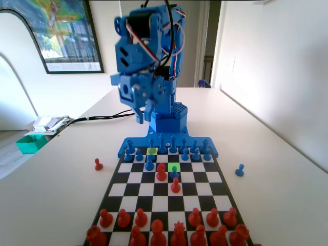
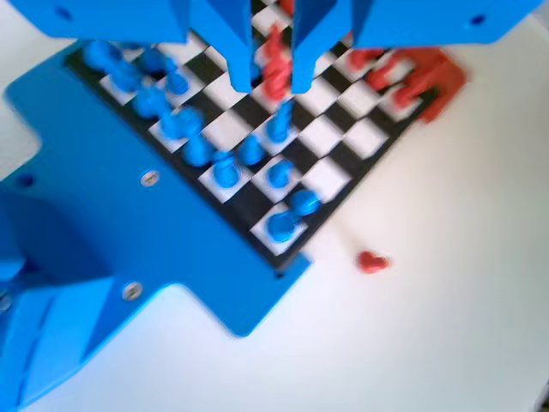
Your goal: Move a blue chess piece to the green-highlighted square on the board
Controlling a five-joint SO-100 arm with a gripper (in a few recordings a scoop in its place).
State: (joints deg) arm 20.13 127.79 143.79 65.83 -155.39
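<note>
A small blue chess piece (image 1: 174, 172) stands upright on the green-highlighted square (image 1: 173, 165), in the third row from the arm's end of the board (image 1: 115, 180). My gripper (image 1: 145, 114) hangs well above the board's back rows, to my right of that piece and apart from it. In the wrist view my gripper (image 2: 272, 83) is open, its jaws parted with nothing between them. Blurred blue and red pieces on the board (image 2: 257, 199) lie far below.
A paler yellow-green square (image 1: 151, 151) lies in the blue back rows, with a blue piece (image 1: 149, 164) just in front of it. Two red pieces (image 1: 161, 172) (image 1: 176, 185) stand beside the green square. On the table lie a red pawn (image 1: 98, 164) and a blue pawn (image 1: 239, 170).
</note>
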